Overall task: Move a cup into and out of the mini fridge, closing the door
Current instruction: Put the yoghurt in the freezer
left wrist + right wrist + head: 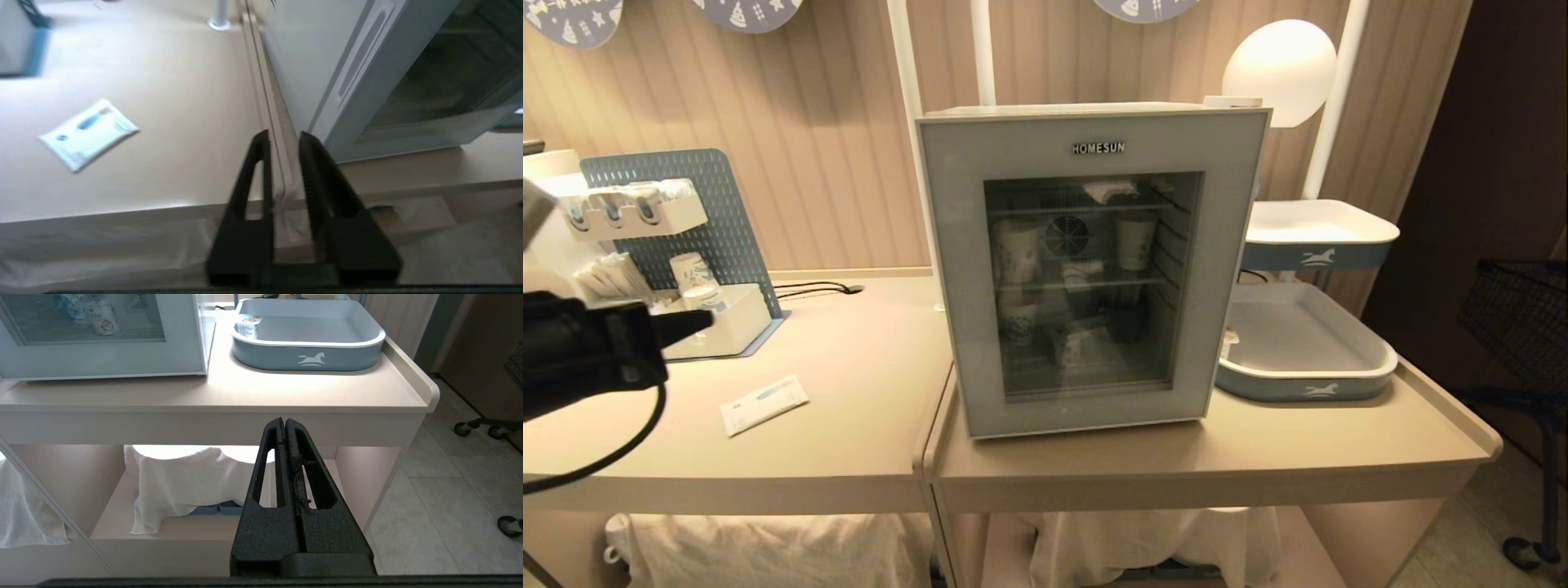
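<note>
The mini fridge [1094, 269] stands at the left end of the right table, its glass door [1094, 139] closed, with paper cups on the wire shelves inside. The cup [1229, 336], a tiny white pot, sits in the near left corner of the blue tray [1307, 384] right of the fridge; the right wrist view shows the cup [248, 326] there too. My left gripper [698, 322] hovers over the left table, far left of the fridge. Its fingers stand slightly apart and empty [284, 134], pointing at the fridge's front left corner [318, 134]. My right gripper [284, 422] is shut and empty, below the table's front edge.
A flat white packet [764, 403] lies on the left table. A blue pegboard organiser [686, 220] with cups stands at the back left. A second tray [1319, 233] sits above the first. A black wire cart [1519, 327] is on the right; white cloths [184, 477] hang under the tables.
</note>
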Available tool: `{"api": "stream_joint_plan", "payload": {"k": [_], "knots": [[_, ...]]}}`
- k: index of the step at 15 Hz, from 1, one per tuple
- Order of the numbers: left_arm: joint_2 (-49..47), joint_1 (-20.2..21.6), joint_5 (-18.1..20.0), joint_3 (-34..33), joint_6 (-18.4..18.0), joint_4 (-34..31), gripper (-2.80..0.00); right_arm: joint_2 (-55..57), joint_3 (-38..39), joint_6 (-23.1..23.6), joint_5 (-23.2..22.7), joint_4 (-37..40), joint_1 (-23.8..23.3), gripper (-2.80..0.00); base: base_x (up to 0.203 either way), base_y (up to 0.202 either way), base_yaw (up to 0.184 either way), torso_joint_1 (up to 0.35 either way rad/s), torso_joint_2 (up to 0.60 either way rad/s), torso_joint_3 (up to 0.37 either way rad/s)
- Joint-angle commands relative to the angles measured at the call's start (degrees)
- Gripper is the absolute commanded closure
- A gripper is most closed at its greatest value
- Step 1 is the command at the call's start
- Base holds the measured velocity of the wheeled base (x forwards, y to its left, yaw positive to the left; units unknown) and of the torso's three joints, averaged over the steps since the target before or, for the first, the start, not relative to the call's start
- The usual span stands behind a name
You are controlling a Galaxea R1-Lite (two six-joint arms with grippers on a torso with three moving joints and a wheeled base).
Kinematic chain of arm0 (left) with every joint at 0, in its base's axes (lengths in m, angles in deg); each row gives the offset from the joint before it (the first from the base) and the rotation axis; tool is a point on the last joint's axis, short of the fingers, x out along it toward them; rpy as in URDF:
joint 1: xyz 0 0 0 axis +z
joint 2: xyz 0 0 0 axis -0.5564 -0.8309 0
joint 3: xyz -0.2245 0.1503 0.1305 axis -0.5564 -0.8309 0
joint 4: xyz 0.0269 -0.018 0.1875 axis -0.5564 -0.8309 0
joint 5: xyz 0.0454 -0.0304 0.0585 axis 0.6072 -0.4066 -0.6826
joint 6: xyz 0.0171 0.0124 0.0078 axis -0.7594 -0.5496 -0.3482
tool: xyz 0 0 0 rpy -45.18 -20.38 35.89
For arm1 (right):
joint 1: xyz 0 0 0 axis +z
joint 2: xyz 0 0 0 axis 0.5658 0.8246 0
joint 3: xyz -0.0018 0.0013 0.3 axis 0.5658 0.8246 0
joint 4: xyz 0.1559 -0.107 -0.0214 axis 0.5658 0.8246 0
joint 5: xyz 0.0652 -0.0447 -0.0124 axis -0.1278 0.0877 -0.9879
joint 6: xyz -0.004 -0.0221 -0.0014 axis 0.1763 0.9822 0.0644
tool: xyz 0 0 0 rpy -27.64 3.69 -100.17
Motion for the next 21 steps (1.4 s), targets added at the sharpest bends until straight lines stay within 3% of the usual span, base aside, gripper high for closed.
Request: {"api": "stream_joint_plan", "payload": {"k": [1, 3, 6, 8, 12, 14, 18, 19, 21], "knots": [[-11.77, 1.75, 7.21, -0.56, 0.11, 3.48, -2.8, 0.07, 0.0, 0.08, 0.0, 0.03, 0.01, 0.0, 0.0, 0.0, 0.0, 0.0, 0.0, 0.0], [-16.36, 4.47, 19.18, 1.31, 0.85, 3.85, -2.8, 0.07, 0.0, 0.08, 0.0, 0.03, 0.01, 0.0, 0.0, 0.0, 0.0, 0.0, 0.0, 0.0], [-22.85, 7.78, 37.31, 4.53, 6.89, 4.46, -2.8, 0.07, 0.0, 0.08, 0.0, 0.03, 0.01, 0.0, 0.0, 0.0, 0.0, 0.0, 0.0, 0.0], [-26.49, 8.71, 45.92, 6.02, 8.47, 5.12, -2.8, 0.07, 0.0, -0.09, 0.0, 0.03, 0.01, 0.0, 0.0, 0.0, 0.0, 0.0, 0.0, 0.0], [-33.67, 8.75, 58.84, 7.59, 8.78, 8.62, -2.8, -0.01, 0.08, -0.18, 0.17, -0.06, 0.01, 0.0, 0.0, 0.0, 0.0, 0.0, 0.0, 0.0], [-37.86, 8.56, 60.91, 6.71, 8.64, 17.56, -2.8, -0.01, 0.08, -0.18, 0.26, -0.06, 0.01, 0.0, 0.0, 0.0, 0.0, 0.0, 0.0, 0.0], [-46.68, 6.6, 61.12, 0.51, 9.32, 45.75, -2.8, -0.01, 0.08, -0.18, 0.17, -0.06, 0.01, 0.0, 0.0, 0.0, 0.0, 0.0, 0.0, 0.0], [-49.11, 5.83, 61.05, -0.65, 10.49, 53.77, -2.8, -0.01, 0.08, -0.18, 0.17, -0.06, 0.01, 0.0, 0.0, 0.0, 0.0, 0.0, 0.0, 0.0], [-52.89, 3.51, 60.98, -2.12, 16.19, 68.85, -2.8, 0.03, 0.08, -0.1, 0.08, -0.06, 0.01, 0.0, 0.0, 0.0, 0.0, 0.0, 0.0, 0.0]]}}
